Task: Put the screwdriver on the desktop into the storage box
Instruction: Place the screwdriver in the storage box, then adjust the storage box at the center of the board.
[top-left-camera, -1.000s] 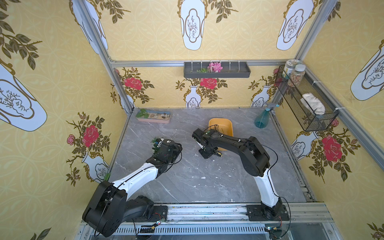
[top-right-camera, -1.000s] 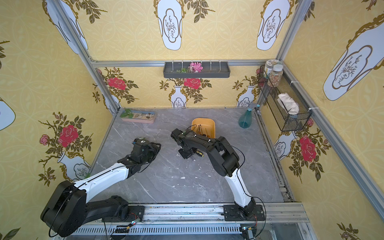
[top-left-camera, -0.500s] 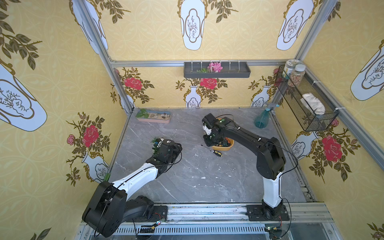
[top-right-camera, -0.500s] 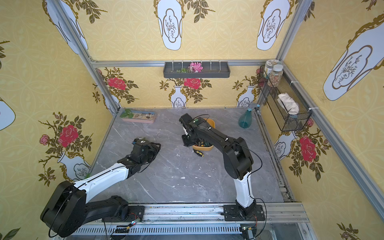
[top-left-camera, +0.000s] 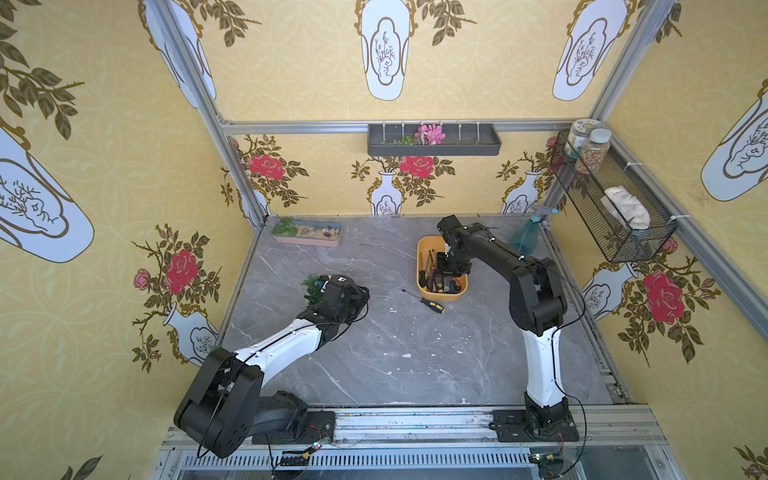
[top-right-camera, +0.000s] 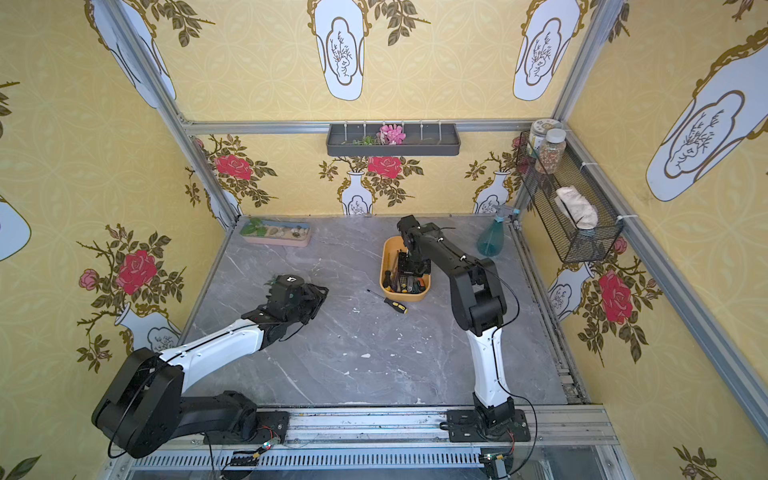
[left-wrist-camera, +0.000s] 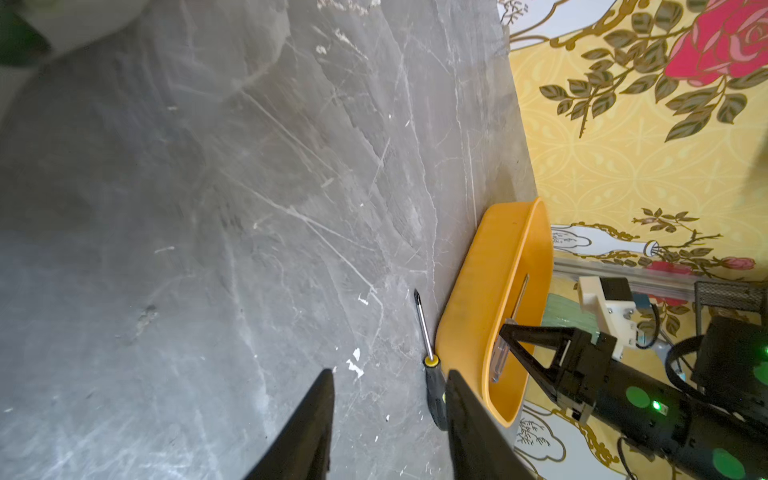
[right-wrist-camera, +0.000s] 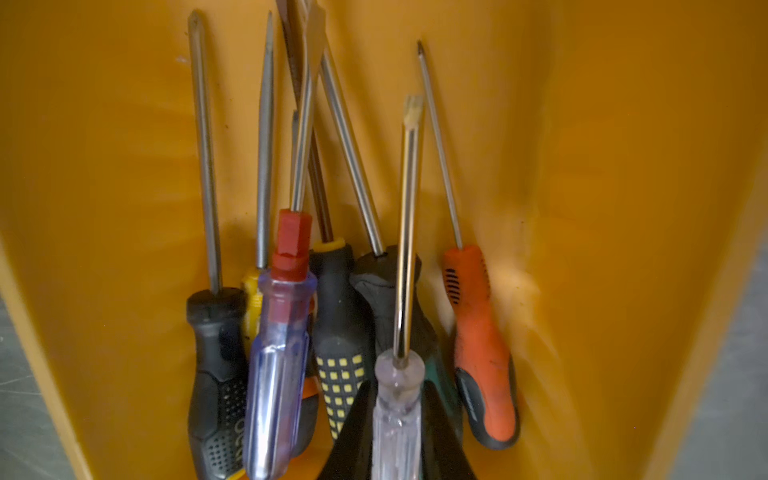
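The orange-yellow storage box stands on the grey desktop and holds several screwdrivers. My right gripper reaches down into it, shut on a clear-handled screwdriver whose shaft points along the box wall. A black-and-yellow screwdriver lies on the desktop, close against the box's near end. My left gripper hovers over the desktop to the left of it, open and empty.
A pink tray of pebbles sits at the back left and a teal spray bottle at the back right. A wire basket hangs on the right wall. A small green plant is beside my left wrist.
My right gripper has moved from the desktop in front of the box back over it and down inside with the clear-handled screwdriver. The left arm has shifted slightly.
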